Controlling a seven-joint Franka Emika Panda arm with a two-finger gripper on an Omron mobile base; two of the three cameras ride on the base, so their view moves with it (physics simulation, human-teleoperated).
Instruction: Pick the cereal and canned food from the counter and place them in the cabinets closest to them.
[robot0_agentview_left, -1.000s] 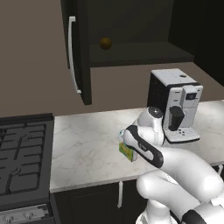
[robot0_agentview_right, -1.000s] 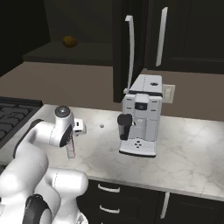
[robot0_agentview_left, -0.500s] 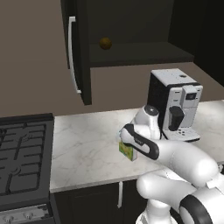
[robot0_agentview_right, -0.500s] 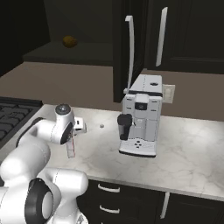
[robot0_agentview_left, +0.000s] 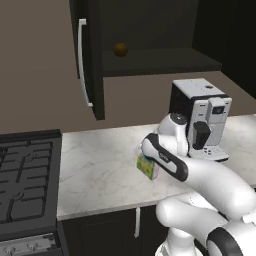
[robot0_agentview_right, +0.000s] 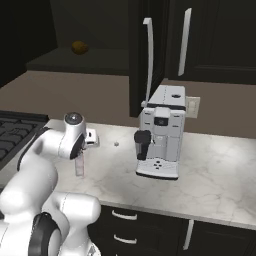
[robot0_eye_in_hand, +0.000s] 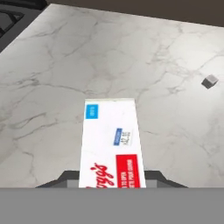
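Observation:
The cereal is held upright just above the white marble counter, its white top face with red and blue patches toward the hand camera. My gripper is shut on it, one dark finger against each long side. From the left base view the box's green and yellow front peeks out beside my forearm, near the counter's front edge. In the right base view it is a thin pale slab under my hand. Above, an upper cabinet stands with its door swung open. The canned food is out of view.
A white and black coffee machine stands just right of the box. The black stove lies to the left. A small round brown thing sits on the open cabinet's shelf. A tiny grey piece lies on the counter.
The jaws have closed from wide open onto the cereal box. The arm and box have risen a little.

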